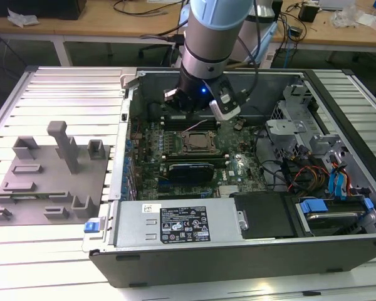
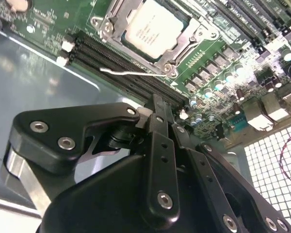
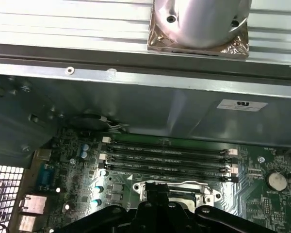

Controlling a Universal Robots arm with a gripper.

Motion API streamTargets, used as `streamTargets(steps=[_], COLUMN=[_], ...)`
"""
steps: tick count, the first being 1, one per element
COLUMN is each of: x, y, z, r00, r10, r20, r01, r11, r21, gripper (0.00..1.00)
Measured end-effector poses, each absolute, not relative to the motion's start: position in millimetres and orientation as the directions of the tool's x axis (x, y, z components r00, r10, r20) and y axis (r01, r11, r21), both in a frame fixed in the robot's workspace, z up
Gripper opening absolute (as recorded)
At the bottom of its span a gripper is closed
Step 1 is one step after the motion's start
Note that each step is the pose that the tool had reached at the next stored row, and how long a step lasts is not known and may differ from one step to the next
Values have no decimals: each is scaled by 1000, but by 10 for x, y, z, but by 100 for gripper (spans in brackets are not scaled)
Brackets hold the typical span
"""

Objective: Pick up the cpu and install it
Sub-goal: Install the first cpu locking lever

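i see the cpu (image 2: 153, 26) already seated in its socket (image 2: 191, 36) on the motherboard (image 1: 194, 157), the gripper (image 2: 157, 109) pinched together, empty, hovering just above at 12 o'clock. my worry: the latch lever (image 2: 131, 74) looks unclamped, so a bump could shift the chip.

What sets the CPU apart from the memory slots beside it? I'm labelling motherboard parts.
In the second wrist view, the CPU is one flat square with a pale silvery metal top, while the memory slots are several long, narrow black strips lying parallel. The CPU sits inside a metal socket frame; the memory slots have white clips at their ends. Both sit on the green motherboard.
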State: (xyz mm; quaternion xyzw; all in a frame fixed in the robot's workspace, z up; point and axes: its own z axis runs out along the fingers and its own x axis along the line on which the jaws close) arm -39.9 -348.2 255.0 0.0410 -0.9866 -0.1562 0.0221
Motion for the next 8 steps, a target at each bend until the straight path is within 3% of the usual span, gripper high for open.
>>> streamTargets(steps=[8], x=[-398], y=[-3481], z=[2547], r00=[-999], r10=[-11], r20=[34], r01=[-2], r11=[968], r21=[250], gripper=[11])
